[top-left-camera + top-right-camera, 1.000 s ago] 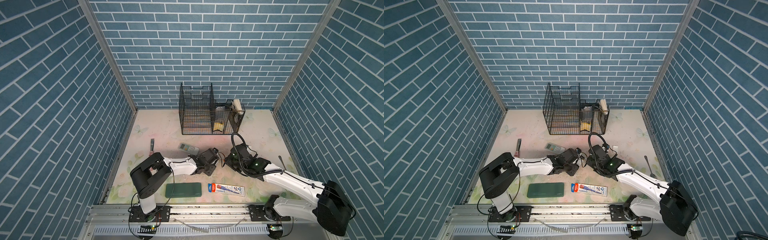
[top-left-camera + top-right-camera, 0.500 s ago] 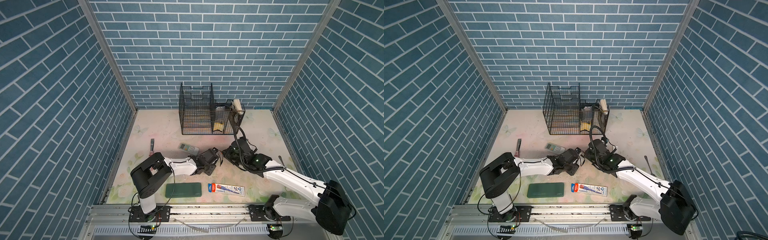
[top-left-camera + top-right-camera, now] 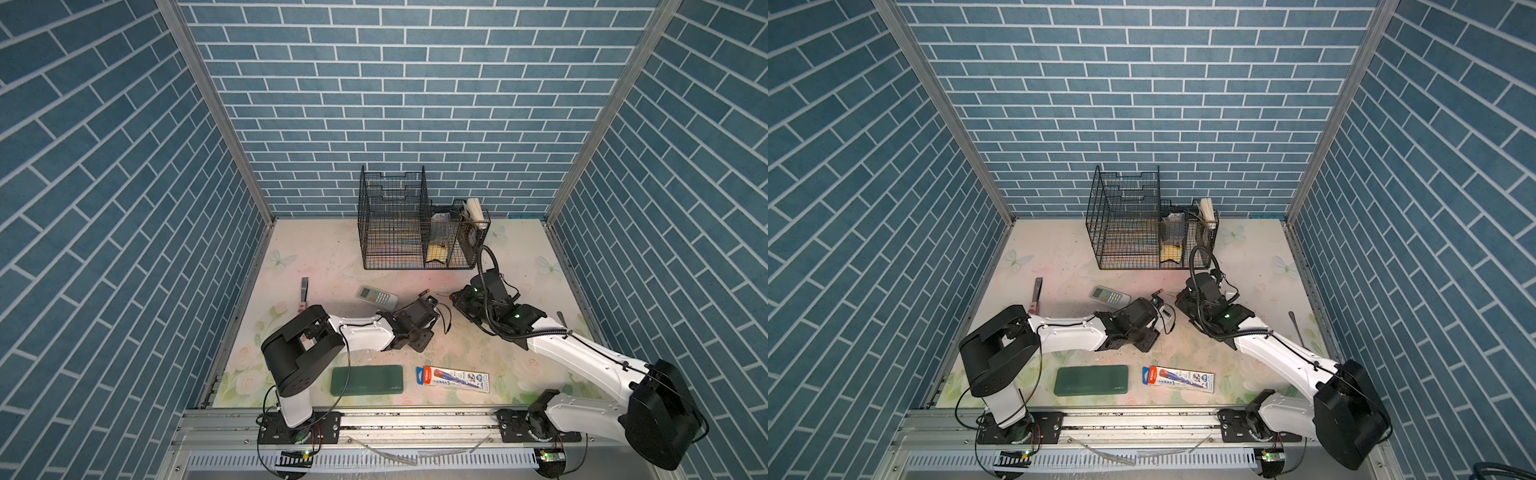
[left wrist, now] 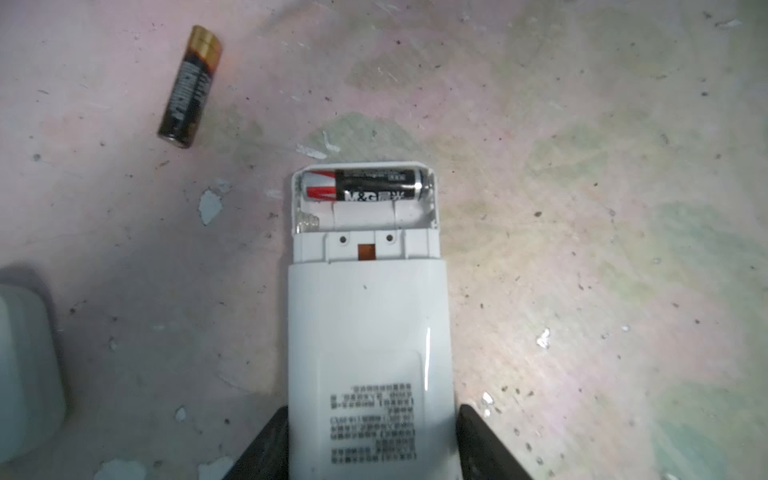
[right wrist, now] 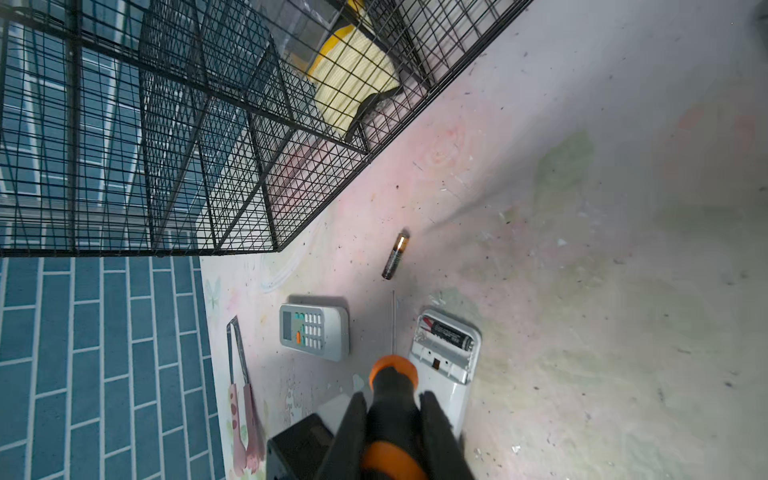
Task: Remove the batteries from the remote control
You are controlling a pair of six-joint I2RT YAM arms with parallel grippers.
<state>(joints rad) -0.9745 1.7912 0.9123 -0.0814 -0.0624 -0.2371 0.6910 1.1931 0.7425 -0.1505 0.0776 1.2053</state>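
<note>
**Down on the mat: one battery out, one still in**

Near the middle of the floral mat (image 3: 316, 257), the white remote (image 4: 365, 324) lies back-up with its battery bay exposed. One seated battery (image 4: 365, 185) sits in the slot nearest the remote's end. The loose battery (image 4: 190, 85) lies on the mat just beyond, clear of it. The left gripper (image 4: 374, 451) has its fingers right up against both sides of the white remote, but honestly can't tell if it's squeezing. The right gripper (image 5: 392, 401) is clamped on the screwdriver (image 5: 395, 372). Its shaft points between the white remote and a grey keypad remote (image 5: 313, 332), tip short of the loose battery.
</note>
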